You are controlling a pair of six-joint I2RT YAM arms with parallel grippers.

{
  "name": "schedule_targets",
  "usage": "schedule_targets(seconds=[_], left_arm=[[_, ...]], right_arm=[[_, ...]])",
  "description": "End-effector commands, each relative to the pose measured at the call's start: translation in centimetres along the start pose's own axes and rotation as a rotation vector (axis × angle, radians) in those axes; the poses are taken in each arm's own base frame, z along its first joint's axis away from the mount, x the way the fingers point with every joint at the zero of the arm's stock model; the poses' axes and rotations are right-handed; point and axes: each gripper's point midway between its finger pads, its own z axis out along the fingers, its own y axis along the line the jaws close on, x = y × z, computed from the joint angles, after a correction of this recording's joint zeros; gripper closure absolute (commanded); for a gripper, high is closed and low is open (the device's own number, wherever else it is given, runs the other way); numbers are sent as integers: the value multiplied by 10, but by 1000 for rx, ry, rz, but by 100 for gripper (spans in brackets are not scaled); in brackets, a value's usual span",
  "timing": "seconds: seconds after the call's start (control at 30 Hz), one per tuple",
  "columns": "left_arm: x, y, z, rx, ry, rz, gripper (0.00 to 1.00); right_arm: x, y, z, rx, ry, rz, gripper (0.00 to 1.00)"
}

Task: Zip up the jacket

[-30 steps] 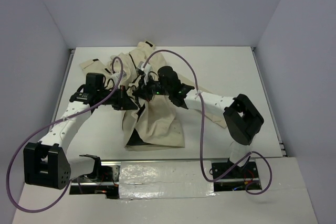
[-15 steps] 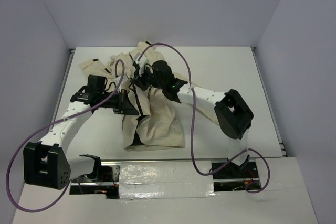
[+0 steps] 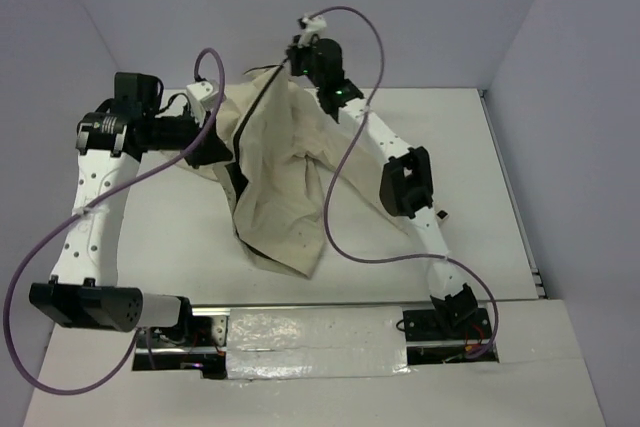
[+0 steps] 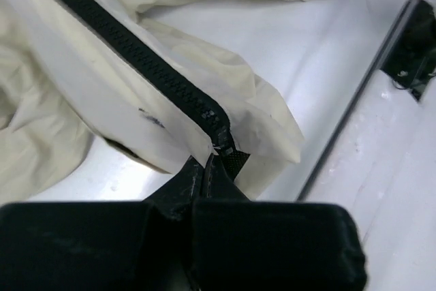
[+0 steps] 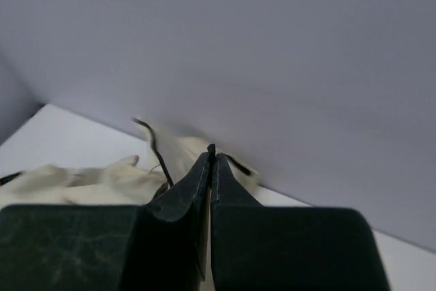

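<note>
The cream-beige jacket hangs stretched between my two grippers, its lower part draped on the white table. Its dark zipper line runs taut from one gripper to the other. My left gripper is shut on the jacket's lower zipper end. The black closed zipper runs away up-left in the left wrist view. My right gripper is raised near the back wall, shut on the jacket's upper edge, with cream cloth hanging below it.
Purple cables loop from both arms over the table and jacket. The back wall is close behind the right gripper. A metal rail runs along the table edge. The arm bases stand at the near edge.
Both arms rose and lifted the jacket off the table. The right gripper moved up and toward the back wall. The left gripper moved up and left. The zipper line pulled taut.
</note>
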Motion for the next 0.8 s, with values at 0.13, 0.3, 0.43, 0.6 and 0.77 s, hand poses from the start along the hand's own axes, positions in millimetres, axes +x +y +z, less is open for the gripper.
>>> schedule_targets(seconds=[0.13,0.3,0.43,0.6,0.77], left_arm=[[47,-20,-62,-200,195,145,100],[45,24,-102,-414,199,114,100],[59,31,-101,-419,230,83,100],[57,39,-98,-413,227,50,100],[68,51,-104,-441,290,94,100]], right_arm=[[-66,-288,-114,705,-75,-20,100],[-98,-375,-195,921,-36,-135,100],[-87,-418,-248,1021,11,-152,100],[-94,-446,-292,1086,11,-160,100],[-99,-464,-322,1158,30,-192,100]])
